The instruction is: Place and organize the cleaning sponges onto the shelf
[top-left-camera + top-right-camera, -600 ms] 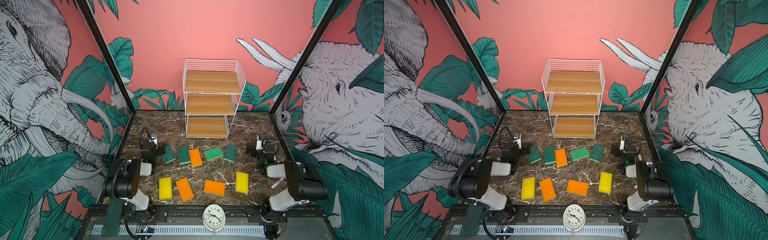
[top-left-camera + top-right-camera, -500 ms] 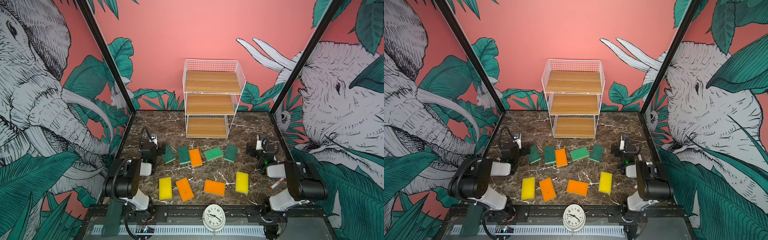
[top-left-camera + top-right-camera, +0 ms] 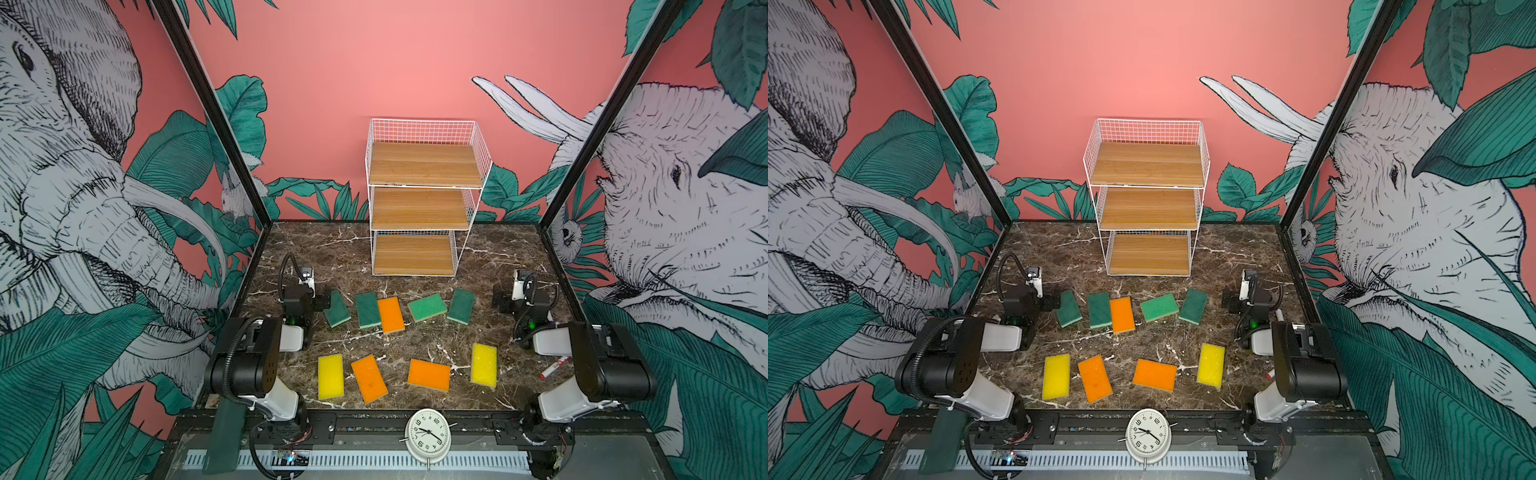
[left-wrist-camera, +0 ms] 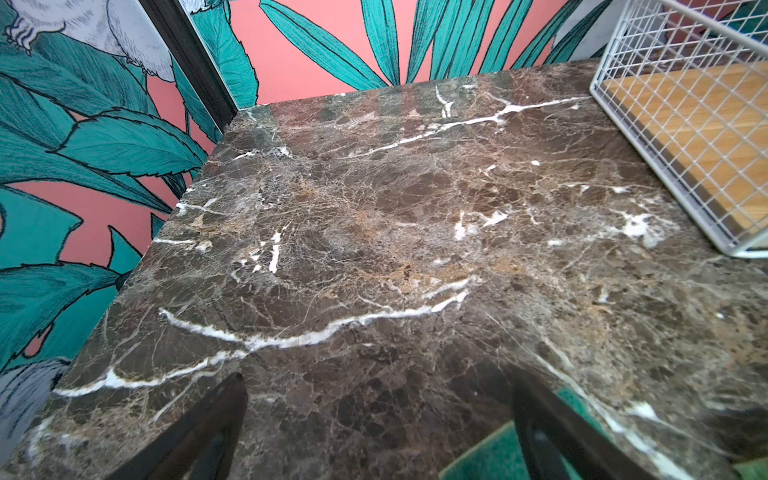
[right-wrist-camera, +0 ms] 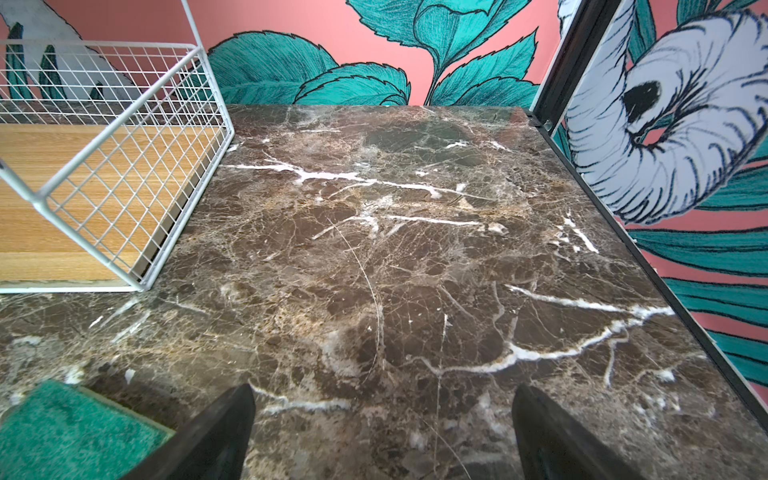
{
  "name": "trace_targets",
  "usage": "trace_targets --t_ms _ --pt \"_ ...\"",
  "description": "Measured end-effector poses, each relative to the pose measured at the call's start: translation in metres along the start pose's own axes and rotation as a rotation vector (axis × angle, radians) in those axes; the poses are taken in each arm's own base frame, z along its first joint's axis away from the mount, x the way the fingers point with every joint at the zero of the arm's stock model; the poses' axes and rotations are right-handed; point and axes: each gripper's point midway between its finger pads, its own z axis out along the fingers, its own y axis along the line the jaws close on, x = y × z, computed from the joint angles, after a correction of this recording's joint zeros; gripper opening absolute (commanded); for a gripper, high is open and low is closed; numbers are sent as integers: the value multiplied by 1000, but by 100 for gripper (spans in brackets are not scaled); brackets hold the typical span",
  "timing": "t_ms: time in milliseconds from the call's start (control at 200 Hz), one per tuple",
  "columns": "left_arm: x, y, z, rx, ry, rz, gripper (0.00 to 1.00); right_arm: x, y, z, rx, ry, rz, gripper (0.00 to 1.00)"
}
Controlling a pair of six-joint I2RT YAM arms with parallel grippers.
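Note:
The shelf [image 3: 424,183] stands bare at the back of the marble table, also seen in the wrist views [image 4: 665,137] [image 5: 124,174]. Cleaning sponges lie flat in two rows in both top views. The far row has green sponges [image 3: 336,308] [image 3: 367,309] [image 3: 427,307] [image 3: 461,306] and an orange one [image 3: 390,314]. The near row has two yellow [image 3: 330,376] [image 3: 484,364] and two orange [image 3: 369,378] [image 3: 429,375]. My left gripper [image 3: 306,296] [image 4: 377,376] is open beside the leftmost green sponge [image 4: 490,457]. My right gripper [image 3: 519,297] [image 5: 383,388] is open, with the rightmost green sponge [image 5: 70,432] apart from it.
A red-and-white marker pen [image 3: 555,368] lies by the right arm's base. A white clock [image 3: 428,434] sits on the front rail. Black frame posts and patterned walls close in the table on both sides.

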Motion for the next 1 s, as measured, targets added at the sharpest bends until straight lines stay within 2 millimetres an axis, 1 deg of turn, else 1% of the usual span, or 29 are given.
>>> trace_targets --t_ms 390,650,1000 --pt "0 0 0 0 0 0 100 0 0 0 0 0 0 99" --pt "0 0 0 0 0 0 100 0 7 0 -41 -2 -18 99" --pt "0 0 0 -1 0 0 100 0 8 0 -48 -2 -22 99"
